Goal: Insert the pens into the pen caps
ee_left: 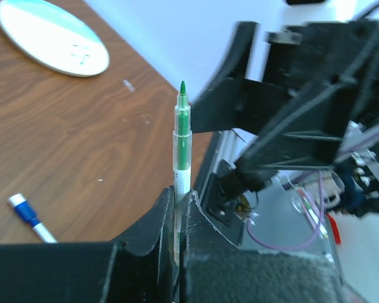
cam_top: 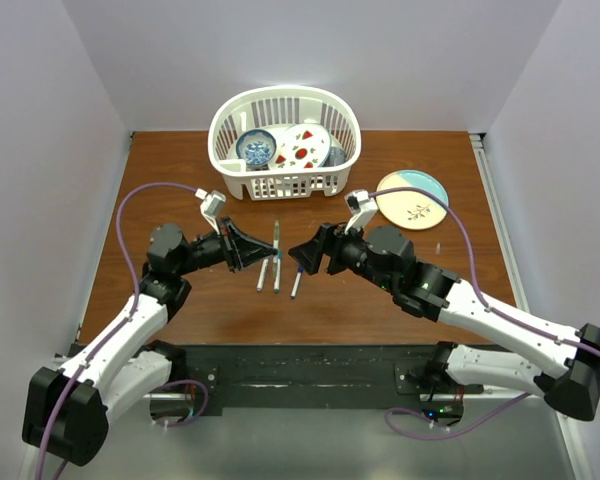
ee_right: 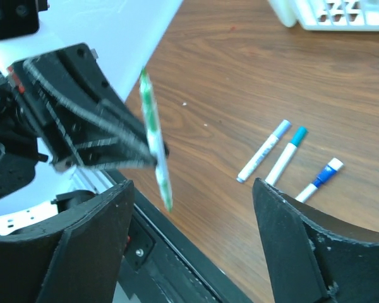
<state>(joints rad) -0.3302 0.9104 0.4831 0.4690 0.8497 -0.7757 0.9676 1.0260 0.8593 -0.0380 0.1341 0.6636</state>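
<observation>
My left gripper [cam_top: 270, 252] [ee_left: 178, 196] is shut on a green pen [ee_left: 182, 136] [ee_right: 155, 136] [cam_top: 277, 233], whose bare green tip sticks out beyond the fingers. My right gripper [cam_top: 304, 256] [ee_right: 191, 189] faces it, open wide. The pen's end hangs just short of the right fingers, touching neither. Three more pens lie side by side on the table below: a pale blue-ended one [ee_right: 263, 151], a teal-ended one [ee_right: 288, 154] and a dark blue-ended one [ee_right: 319, 180] [ee_left: 28, 216]. I cannot make out any loose pen caps.
A white slotted basket [cam_top: 285, 186] with a bowl and a plate inside stands at the back centre. A round pastel plate [cam_top: 412, 198] [ee_left: 50, 38] lies at the back right. A black rail [cam_top: 310, 362] runs along the near edge.
</observation>
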